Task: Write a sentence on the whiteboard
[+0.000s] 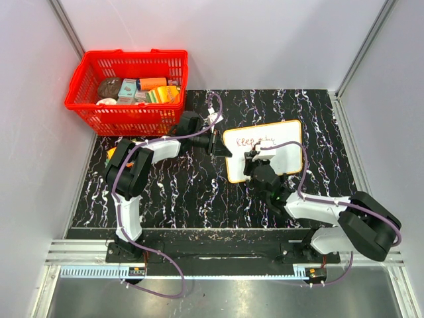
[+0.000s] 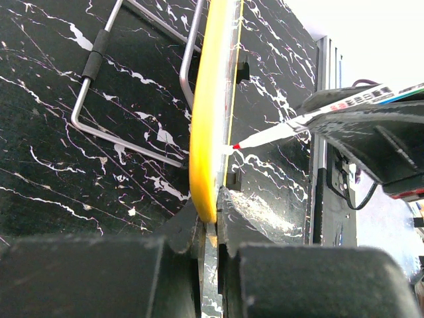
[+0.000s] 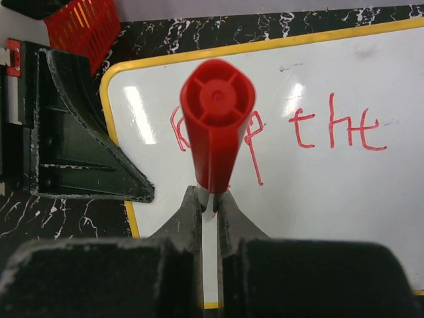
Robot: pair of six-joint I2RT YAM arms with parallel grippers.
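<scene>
The two arm bases sit well apart at the near edge of the black marbled mat (image 1: 172,192). A broad bare stretch of mat lies between them and the board.

From the near right, the right gripper (image 3: 210,199) reaches in over the board's near edge. Its fingers are pinched tight on a red marker (image 3: 216,119), whose butt end faces the wrist camera. In the left wrist view the marker's red tip touches the board face just beside the left rim.

The whiteboard (image 1: 285,136) sits right of the mat's centre, turned a little askew. Its yellow rim is inside the mat's far and right edges, and a strip of open mat runs along its right side. The sentence (image 3: 338,129) reads "keep the" in red across the upper part of the board, and the lower part is plain white.

The left gripper (image 2: 209,232) comes in from the left and is clamped on the board's left rim, one finger on each face. On the board's back side a bent wire frame (image 2: 98,53) rests on the mat. I cannot tell whether it is joined to the board.

Farthest off, a red basket (image 1: 126,89) of packets stands at the far left corner, overhanging the mat's far edge and well apart from the board. The left arm's wrist passes near its near right corner. White walls close in on the left, far and right sides.
</scene>
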